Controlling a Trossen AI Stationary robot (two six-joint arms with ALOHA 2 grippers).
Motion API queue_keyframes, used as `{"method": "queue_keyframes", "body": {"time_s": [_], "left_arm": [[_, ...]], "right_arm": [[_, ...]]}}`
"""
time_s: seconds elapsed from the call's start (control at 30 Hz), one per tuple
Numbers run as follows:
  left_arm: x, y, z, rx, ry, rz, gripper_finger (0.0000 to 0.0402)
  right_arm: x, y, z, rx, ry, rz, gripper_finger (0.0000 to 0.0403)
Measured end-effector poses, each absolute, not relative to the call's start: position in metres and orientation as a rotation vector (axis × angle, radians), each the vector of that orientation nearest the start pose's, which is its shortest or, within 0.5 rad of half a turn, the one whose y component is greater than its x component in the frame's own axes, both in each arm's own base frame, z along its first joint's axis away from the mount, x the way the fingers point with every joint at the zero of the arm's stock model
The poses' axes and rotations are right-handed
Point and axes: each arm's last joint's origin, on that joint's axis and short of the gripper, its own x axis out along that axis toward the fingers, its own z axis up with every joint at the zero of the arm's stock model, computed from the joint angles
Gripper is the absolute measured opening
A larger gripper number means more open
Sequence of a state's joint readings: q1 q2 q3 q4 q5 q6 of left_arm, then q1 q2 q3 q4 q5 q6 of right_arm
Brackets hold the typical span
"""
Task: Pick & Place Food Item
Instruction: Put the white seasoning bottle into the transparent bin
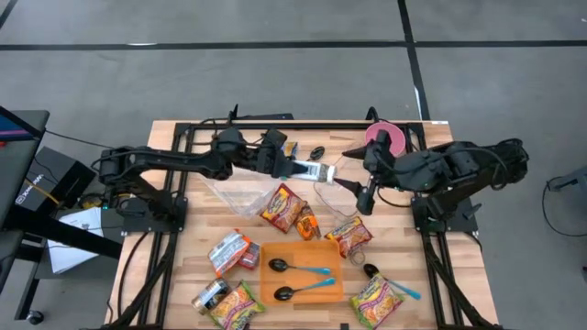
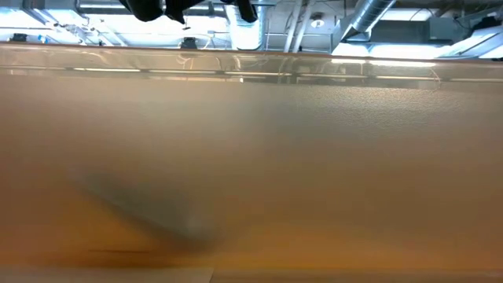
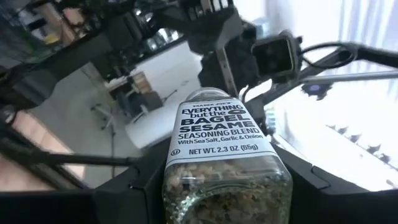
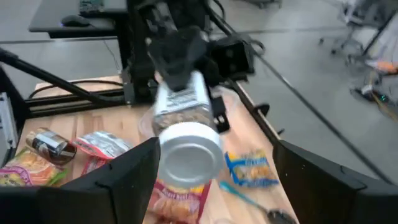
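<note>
- Mid-handover above the counter: left hand pinching the seasoning jar, cap toward the right hand.
- Right hand spread wide, jar cap just ahead between its fingers.
- Next, probably: closing the right hand on the cap end, then releasing the left.

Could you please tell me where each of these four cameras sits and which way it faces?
High: overhead, looking down on the wooden table and both arms.
Low: at table height, blocked by an orange surface; dark arm parts at top.
Left wrist: on the left gripper, gripping the seasoning jar.
Right wrist: on the open right gripper, facing the jar's lid.
Both wrist views share the jar.
</note>
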State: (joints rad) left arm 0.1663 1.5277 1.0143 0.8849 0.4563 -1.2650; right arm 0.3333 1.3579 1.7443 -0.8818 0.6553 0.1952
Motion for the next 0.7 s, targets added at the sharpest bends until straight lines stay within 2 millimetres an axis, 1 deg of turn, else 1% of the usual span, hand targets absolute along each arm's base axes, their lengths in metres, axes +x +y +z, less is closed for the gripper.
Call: {"method": "queue_keyframes", "body": {"time_s": [0.1, 0.17, 0.3, 0.4, 0.5, 0.7], "left_arm": [[0.337, 0.043, 0.333, -1.138, -0.137, -0.448, 0.0193], [0.337, 0.044, 0.334, -1.137, -0.159, -0.444, 0.0193], [0.335, 0.044, 0.34, -1.124, -0.233, -0.456, 0.0193], [0.335, 0.045, 0.34, -1.136, -0.24, -0.447, 0.0193], [0.335, 0.044, 0.34, -1.137, -0.243, -0.448, 0.0193], [0.335, 0.042, 0.34, -1.138, -0.241, -0.451, 0.0193]], "right_arm": [[0.246, 0.064, 0.468, -0.092, 0.384, -0.345, 0.0305], [0.246, 0.064, 0.471, -0.1, 0.365, -0.323, 0.0305], [0.246, 0.063, 0.471, -0.112, 0.378, -0.287, 0.0305], [0.247, 0.062, 0.471, -0.128, 0.376, -0.272, 0.0305], [0.252, 0.059, 0.47, -0.136, 0.373, -0.277, 0.0305], [0.258, 0.051, 0.47, -0.133, 0.368, -0.249, 0.0305]]}}
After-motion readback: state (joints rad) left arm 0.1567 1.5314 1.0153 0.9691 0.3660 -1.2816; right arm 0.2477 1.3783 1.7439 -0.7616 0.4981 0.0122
